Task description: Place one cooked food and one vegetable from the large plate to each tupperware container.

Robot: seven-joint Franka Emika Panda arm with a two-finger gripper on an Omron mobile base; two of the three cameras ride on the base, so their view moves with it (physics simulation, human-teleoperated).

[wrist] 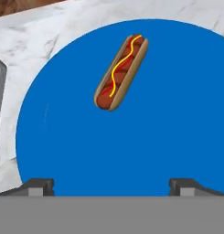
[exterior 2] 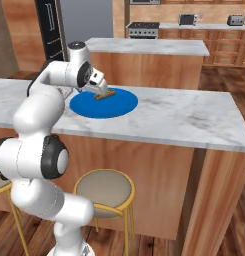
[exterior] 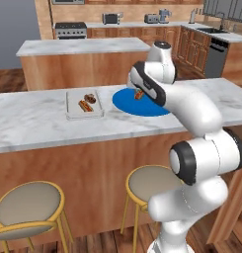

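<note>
One hot dog [wrist: 121,72] with a yellow mustard line lies on the blue large plate [wrist: 131,146], towards its far side. My gripper [wrist: 112,187] hangs open just above the plate on the near side of that hot dog, with nothing between its fingertips [wrist: 38,186]. From the base, the hand [exterior 2: 101,88] hovers over the plate [exterior 2: 116,106] beside the hot dog [exterior 2: 104,94]. Left of the plate [exterior: 127,105] stands a pale tupperware container [exterior: 69,106]. It holds a second hot dog [exterior: 84,105] and a brown lumpy vegetable [exterior: 90,98].
The plate and container sit on a long marble counter [exterior: 33,123] with two round stools [exterior: 28,205] below its front edge. A second marble island [exterior: 83,47] stands behind. My own arm [exterior: 191,106] covers the counter to the right of the plate.
</note>
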